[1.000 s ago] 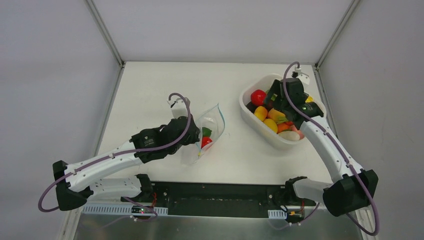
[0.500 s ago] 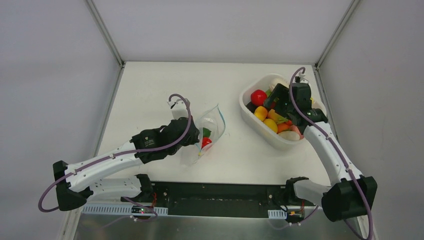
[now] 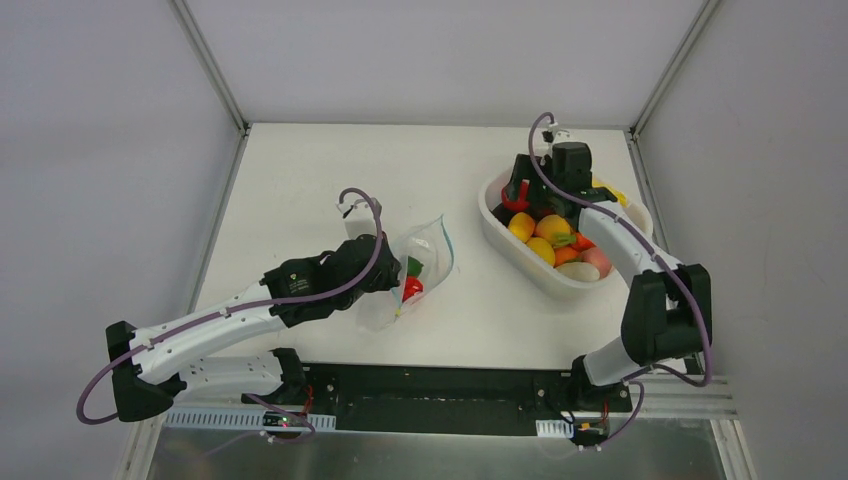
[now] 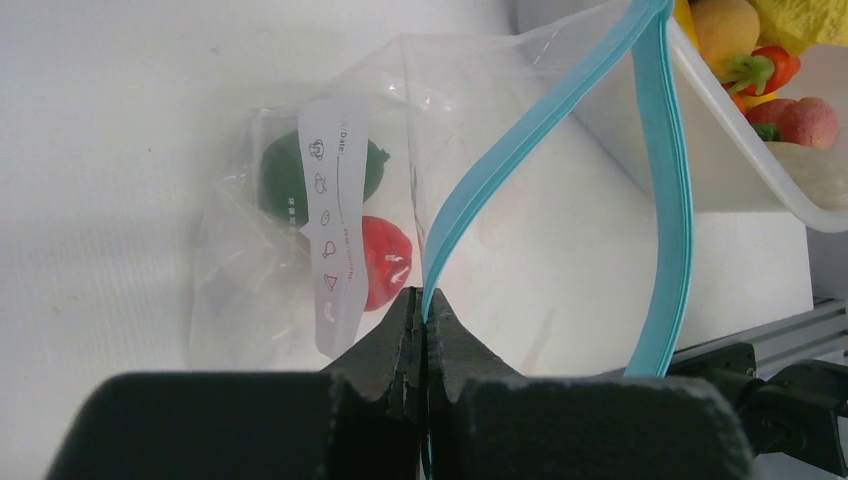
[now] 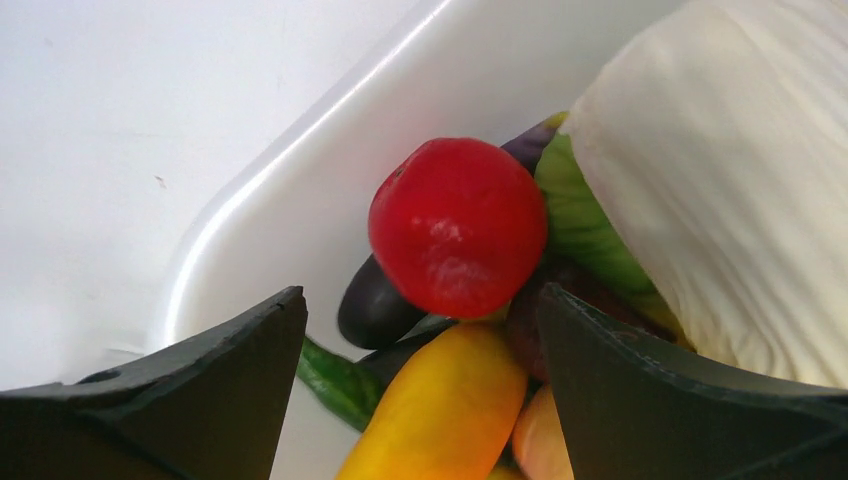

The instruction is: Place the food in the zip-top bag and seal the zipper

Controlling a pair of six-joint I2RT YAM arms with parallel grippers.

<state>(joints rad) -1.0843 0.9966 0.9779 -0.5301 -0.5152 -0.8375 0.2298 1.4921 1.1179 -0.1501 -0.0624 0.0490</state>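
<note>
The zip-top bag (image 3: pixel 420 262) lies left of centre, mouth open toward the tub. My left gripper (image 3: pixel 388 268) is shut on its near rim; in the left wrist view the gripper (image 4: pixel 423 295) pinches the teal zipper (image 4: pixel 520 140). Inside the bag (image 4: pixel 250 280) are a green piece (image 4: pixel 275 180) and a red piece (image 4: pixel 388 260). My right gripper (image 3: pixel 518 190) is open over the tub's far left end. In the right wrist view the gripper (image 5: pixel 420 295) straddles a red tomato (image 5: pixel 457 227) and a yellow piece (image 5: pixel 440 410) without holding anything.
The white tub (image 3: pixel 500 235) at right holds several more toy foods, yellow, orange and pink. In the right wrist view the tub wall (image 5: pixel 300 180), a purple eggplant (image 5: pixel 372 305), a green pepper (image 5: pixel 335 380) and a pale cabbage (image 5: pixel 720 180) crowd the fingers.
My right wrist has swung from the tub's right side to its far left end, above the red tomato. The left arm and the bag have stayed put.
</note>
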